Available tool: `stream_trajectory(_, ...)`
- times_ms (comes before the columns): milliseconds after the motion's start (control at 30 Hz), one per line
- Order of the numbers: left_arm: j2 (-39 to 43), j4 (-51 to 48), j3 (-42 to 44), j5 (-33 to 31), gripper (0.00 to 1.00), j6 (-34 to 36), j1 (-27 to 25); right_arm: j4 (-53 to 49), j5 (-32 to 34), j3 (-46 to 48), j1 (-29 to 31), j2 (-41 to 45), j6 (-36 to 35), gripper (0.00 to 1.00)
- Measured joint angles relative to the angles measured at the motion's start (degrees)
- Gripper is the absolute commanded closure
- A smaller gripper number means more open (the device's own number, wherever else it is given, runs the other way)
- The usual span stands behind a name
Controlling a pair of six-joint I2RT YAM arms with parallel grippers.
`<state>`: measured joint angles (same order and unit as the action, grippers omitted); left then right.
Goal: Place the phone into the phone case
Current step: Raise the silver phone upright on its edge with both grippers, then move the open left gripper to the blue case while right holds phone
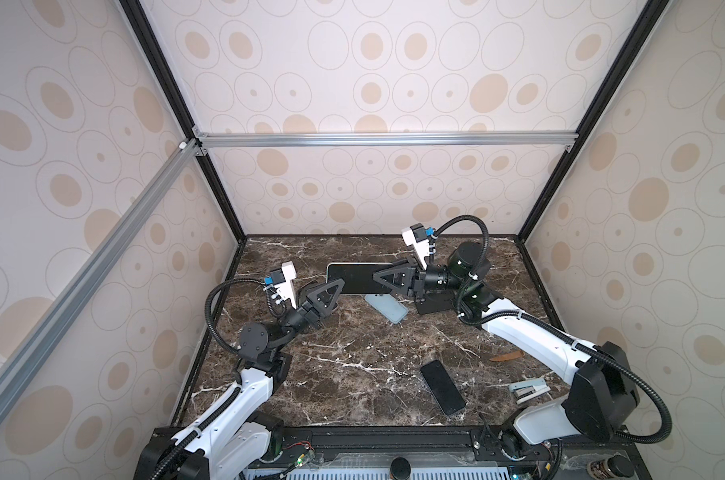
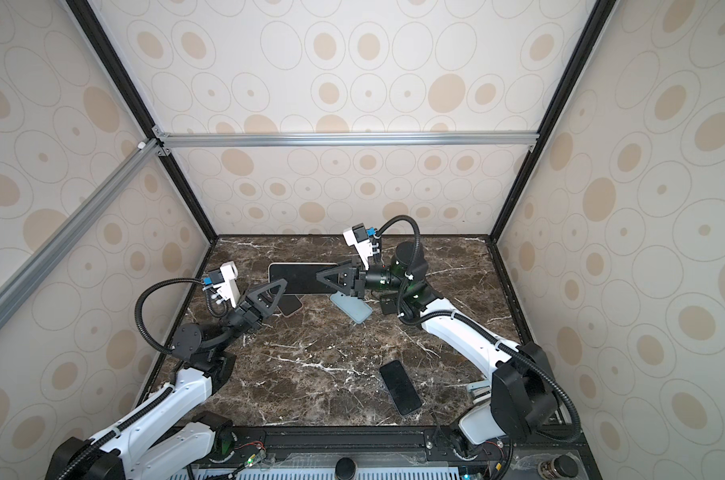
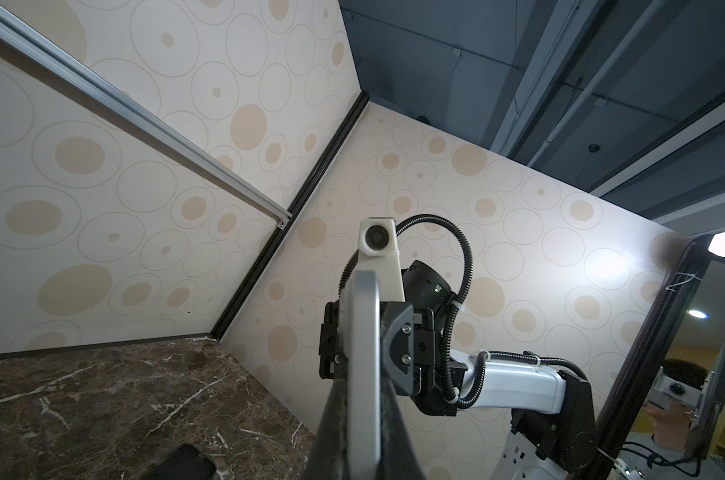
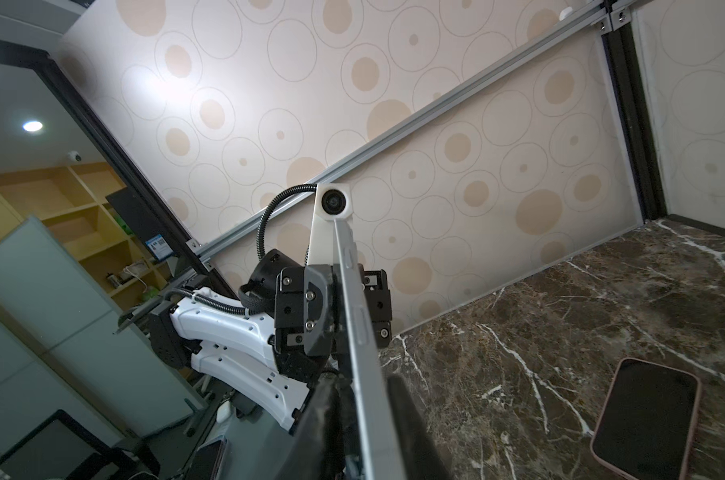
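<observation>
A: Brown marble, white-veined and glossy: that surface (image 1: 352, 374) looks hard and slick, so anything pressed onto it at a slant would likely skate. What does the robot hold over it?

B: The phone (image 1: 356, 276), a flat dark slab with a silvery rounded rim, hangs level in the air between the two hands. The left hand (image 1: 336, 287) is clamped narrow on one end and the right hand (image 1: 379, 277) is closed on the other. Both wrist views show the thin edge running straight between the fingers.

A: And the phone case (image 1: 387, 309)?

B: Pale blue, matte, probably soft plastic. It lies on the surface just below the right hand. Whether its open face is up cannot be told.

A: So the step in hand is the carry and line-up.

B: By the look of it. Done well, both hands would turn the phone to match the case's slant. They would seat one end under the lip first, then press the other end down. Glass and polished metal give little friction, so the grips belong squarely on the ends.

A: Anything smaller nearby?

B: A pink-rimmed phone (image 2: 291, 306) lies under the left hand, and a second dark phone (image 1: 442, 393) lies toward the near edge. A small pale stapler (image 1: 529, 388) sits toward the near right corner.
</observation>
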<state>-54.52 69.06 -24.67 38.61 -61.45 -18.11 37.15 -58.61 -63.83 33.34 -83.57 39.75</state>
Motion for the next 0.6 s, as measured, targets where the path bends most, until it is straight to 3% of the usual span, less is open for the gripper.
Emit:
stream_trajectory(100,0.0,0.6,-0.1,-0.3,1.00,0.0,-0.1,1.6,-0.4,0.1,0.1,0.0,1.3,0.66)
stream_trajectory(133,-0.1,0.7,-0.1,-0.5,1.00,0.0,-0.1,2.0,-0.3,0.4,0.0,0.2,1.7,0.65)
stream_trajectory(200,-0.5,0.6,-0.1,-1.0,1.00,0.0,-0.1,2.8,-0.2,1.2,0.0,0.5,2.3,0.73)
stream_trajectory(333,-0.4,0.5,-0.1,-1.5,1.00,0.2,-0.5,3.5,0.1,1.8,-0.2,0.5,3.7,0.97)
stream_trajectory(500,0.4,-1.4,-0.2,-3.0,1.00,0.9,-1.2,4.9,-0.5,1.8,-0.3,0.5,4.6,1.00)
stream_trajectory(567,0.8,-3.7,-0.8,-3.7,0.78,1.8,-1.4,4.4,0.0,1.8,-0.3,0.5,4.6,1.00)
stream_trajectory(600,1.0,-5.6,-1.4,-4.6,0.72,3.2,-1.5,3.9,0.2,1.8,-0.4,0.5,4.3,1.00)
